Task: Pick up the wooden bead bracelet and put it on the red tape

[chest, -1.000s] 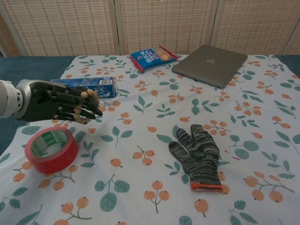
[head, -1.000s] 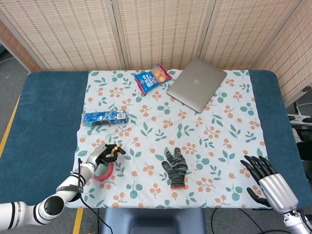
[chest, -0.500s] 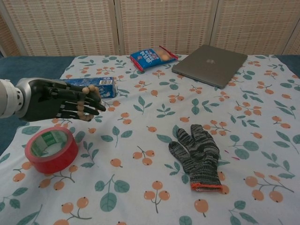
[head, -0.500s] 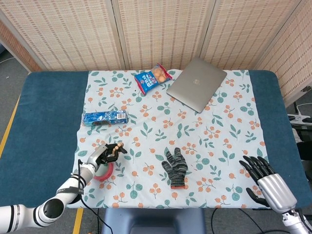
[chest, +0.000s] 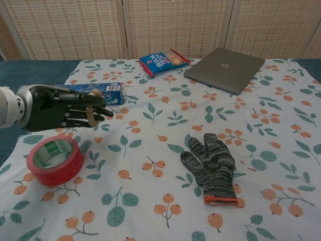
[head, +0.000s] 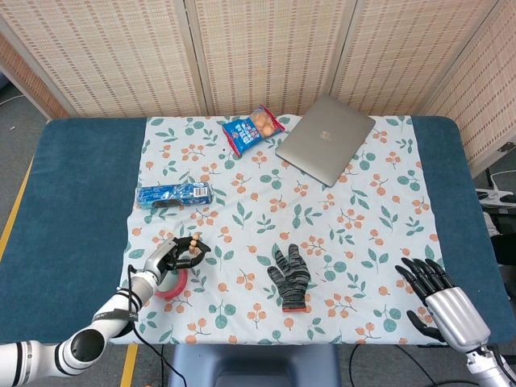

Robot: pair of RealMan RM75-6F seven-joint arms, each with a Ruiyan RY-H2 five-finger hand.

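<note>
The left hand (chest: 55, 108) grips the bead bracelet (chest: 92, 111) among its fingers, above the red tape (chest: 55, 159), which lies at the hand's six o'clock in the chest view. The likely risk is a drop off-centre: the beads hang beyond the roll's far rim and could slide onto the cloth (chest: 160, 196). Only the head view shows the right hand (head: 442, 300), fingers spread and holding nothing, at the table's four o'clock corner.

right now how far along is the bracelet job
Pickup looks done: the left hand holds the bracelet off the cloth, above and just behind the red tape. Left to do: lower it and release it on the tape. The right hand rests idle.
</note>
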